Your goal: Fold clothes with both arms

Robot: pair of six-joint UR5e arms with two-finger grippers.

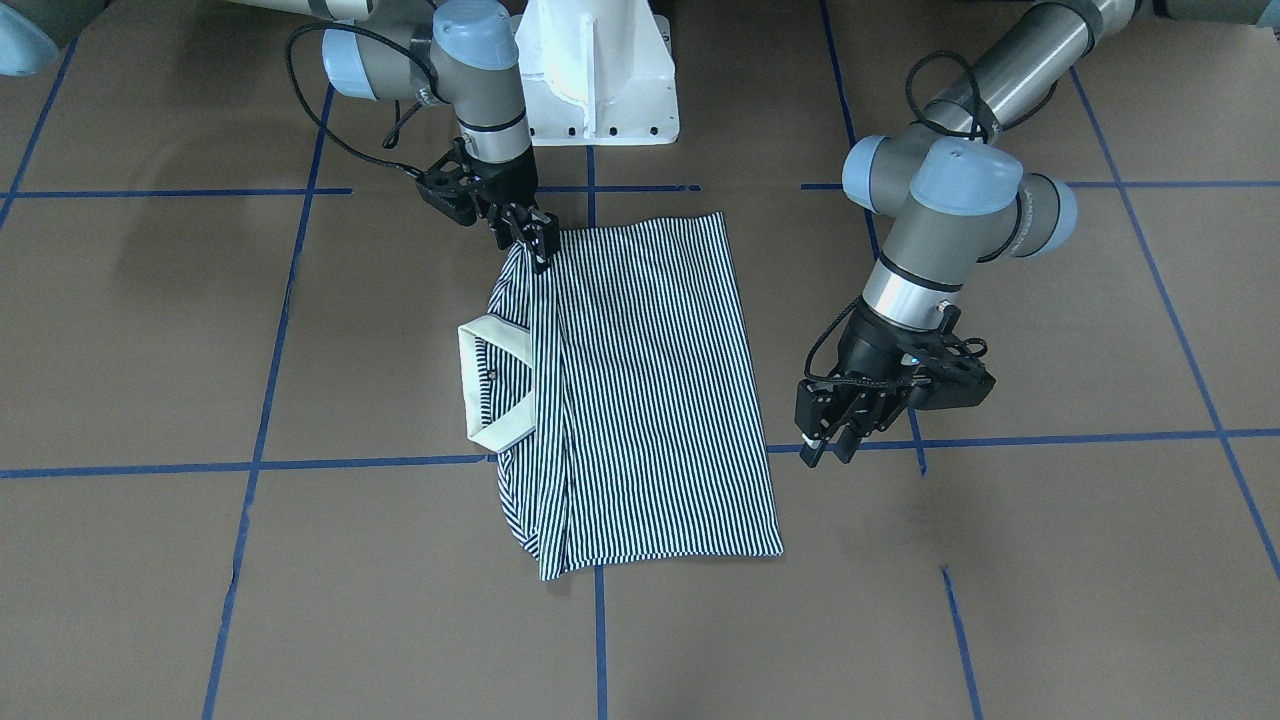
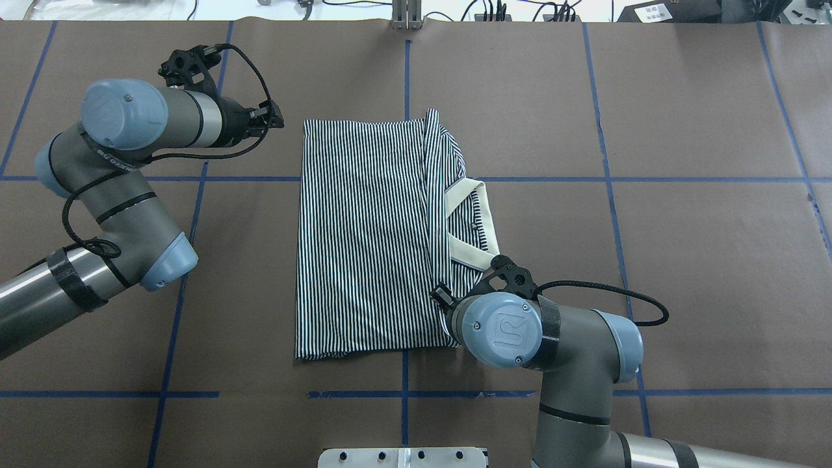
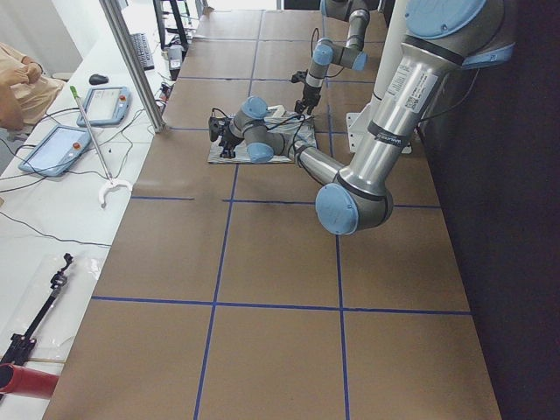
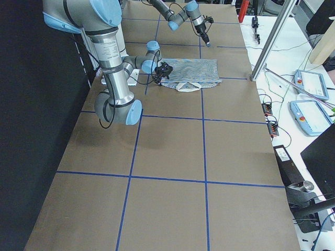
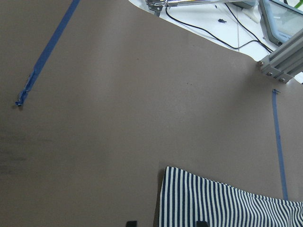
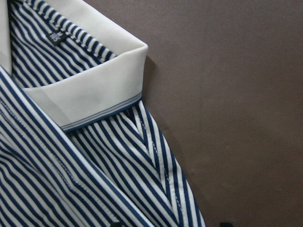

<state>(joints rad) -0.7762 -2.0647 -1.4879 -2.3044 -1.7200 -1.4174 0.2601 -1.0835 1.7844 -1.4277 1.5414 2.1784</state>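
The left gripper (image 1: pixel 828 450) hovers over bare table (image 2: pixel 682 195), just beside the shirt's far folded corner and not touching it. In its wrist view the fingertips sit apart with nothing between them.

The shirt (image 2: pixel 364 234) lies flat mid-table, already folded in half with the hem laid up by the collar, folded edge toward the left arm (image 2: pixel 123 195) and collar (image 2: pixel 465 195) toward the right arm (image 2: pixel 565 364).

The right gripper (image 1: pixel 535 248) is down at the near shoulder edge, just beside the collar. Its wrist view shows the fingertips apart, one over stripes and one over table. It seems to straddle the edge, not pinch it, though the front view is too small to be sure.

The step in hand looks like taking hold for the next fold. To do it well:
- The left gripper should come over the folded corner and drop straight down, so one finger slides under every layer.
- The right gripper should close only once the whole stacked edge is between its fingers.
- Both should bite close to the edge, lift together and level, and carry the cloth slack-free so the earlier folds do not slip open.

Count:
- shirt: one
- collar: one
- button (image 2: pixel 469 226) showing: none
- arms: two
- grippers: two
- white base (image 1: pixel 600 70): one
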